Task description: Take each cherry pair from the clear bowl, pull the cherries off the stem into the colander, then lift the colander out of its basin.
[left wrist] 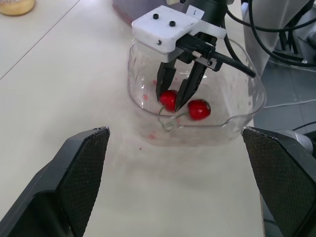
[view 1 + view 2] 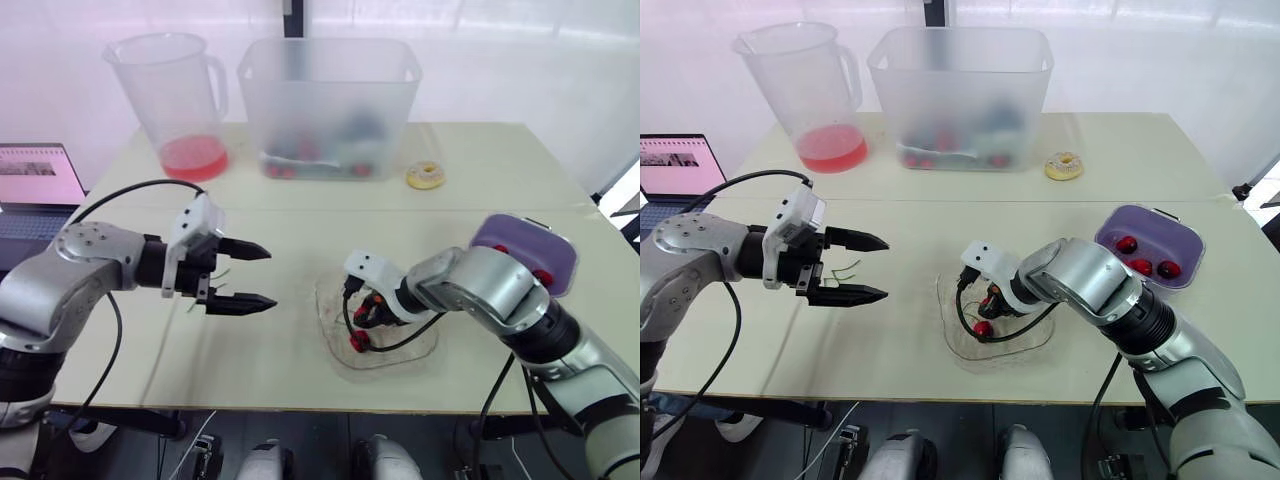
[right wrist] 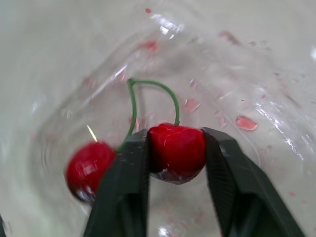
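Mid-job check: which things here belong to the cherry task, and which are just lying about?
Job: clear bowl, cherry pair, purple colander, right gripper shut on one cherry, left gripper open.

Lying about: pitcher, clear bin, doughnut, laptop.

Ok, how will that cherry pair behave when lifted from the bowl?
The right gripper is shut on one cherry only, so the other cherry will probably dangle and swing from the thin green stem. The held cherry looks glossy and wet, so it may slip or bruise under a hard squeeze.
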`<state>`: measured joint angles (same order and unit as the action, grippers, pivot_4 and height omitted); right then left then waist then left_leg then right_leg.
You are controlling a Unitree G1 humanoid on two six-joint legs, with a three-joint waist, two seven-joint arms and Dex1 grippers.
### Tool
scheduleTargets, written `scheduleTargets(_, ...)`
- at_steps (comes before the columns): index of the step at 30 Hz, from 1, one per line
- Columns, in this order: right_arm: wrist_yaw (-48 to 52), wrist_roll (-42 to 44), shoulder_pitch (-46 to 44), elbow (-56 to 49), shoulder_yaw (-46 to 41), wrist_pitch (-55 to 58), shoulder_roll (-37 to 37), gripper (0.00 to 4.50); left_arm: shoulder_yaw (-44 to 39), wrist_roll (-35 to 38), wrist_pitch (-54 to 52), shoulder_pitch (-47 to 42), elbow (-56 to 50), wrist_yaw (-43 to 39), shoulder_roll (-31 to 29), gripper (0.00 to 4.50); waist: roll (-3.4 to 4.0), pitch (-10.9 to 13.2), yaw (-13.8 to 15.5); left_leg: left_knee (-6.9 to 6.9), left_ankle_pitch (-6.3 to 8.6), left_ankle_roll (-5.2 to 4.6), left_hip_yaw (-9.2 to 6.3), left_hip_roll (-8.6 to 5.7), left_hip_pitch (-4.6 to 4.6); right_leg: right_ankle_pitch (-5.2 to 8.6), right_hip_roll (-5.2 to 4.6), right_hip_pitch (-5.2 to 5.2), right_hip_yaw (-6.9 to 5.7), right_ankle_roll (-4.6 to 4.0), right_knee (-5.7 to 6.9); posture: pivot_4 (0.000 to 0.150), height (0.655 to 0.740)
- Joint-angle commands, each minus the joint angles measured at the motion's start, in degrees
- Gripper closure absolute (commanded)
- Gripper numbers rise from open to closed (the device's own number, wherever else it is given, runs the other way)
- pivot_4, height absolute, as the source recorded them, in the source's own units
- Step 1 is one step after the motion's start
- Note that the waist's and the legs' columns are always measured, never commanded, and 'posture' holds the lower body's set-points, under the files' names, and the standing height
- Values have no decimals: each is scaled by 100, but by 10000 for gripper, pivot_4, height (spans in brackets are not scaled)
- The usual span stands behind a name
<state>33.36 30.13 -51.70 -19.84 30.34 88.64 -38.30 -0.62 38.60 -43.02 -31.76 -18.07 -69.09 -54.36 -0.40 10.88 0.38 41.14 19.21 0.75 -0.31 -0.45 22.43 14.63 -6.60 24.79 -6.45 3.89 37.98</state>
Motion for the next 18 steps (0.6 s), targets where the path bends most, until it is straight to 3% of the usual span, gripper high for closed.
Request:
scheduleTargets(1, 130, 127, -127, -299, -229, 62, -58, 29057, -75, 2, 118, -82, 12, -33, 33, 0, 0, 0, 0, 0, 0, 0, 0, 0, 0, 0, 0, 0, 0, 0, 0, 1500, 6886)
scheduleTargets(7, 606, 636, -423, -781, -943, 285, -377, 29057, -242, 186, -65, -186, 190, 162, 288, 0, 0, 0, 11, 0, 0, -1, -1, 0, 0, 0, 0, 0, 0, 0, 0, 1500, 6886)
scheduleTargets(12, 1030, 1301, -709, -826, -2334, 383, -414, 29057, -435, 502, -376, -311, 244, 514, 571, 0, 0, 0, 17, 0, 0, -1, -2, 0, 0, 0, 0, 0, 0, 0, 0, 1500, 6886)
scheduleTargets(16, 779, 1348, -801, -333, -3958, -730, 33, 29057, -888, 999, -629, -941, 708, 1289, 1228, 0, -4, 0, 46, 1, 0, 0, -2, 0, 0, 0, -2, -3, 0, 0, 0, 1500, 6886)
scheduleTargets(18, 604, 1265, -756, -245, -4228, -1248, 218, 29057, -1055, 1147, -702, -1191, 888, 1564, 1468, 0, -8, -2, 35, 8, -2, 2, -5, -2, 0, -1, -4, -6, 0, 1, 4, 1500, 6886)
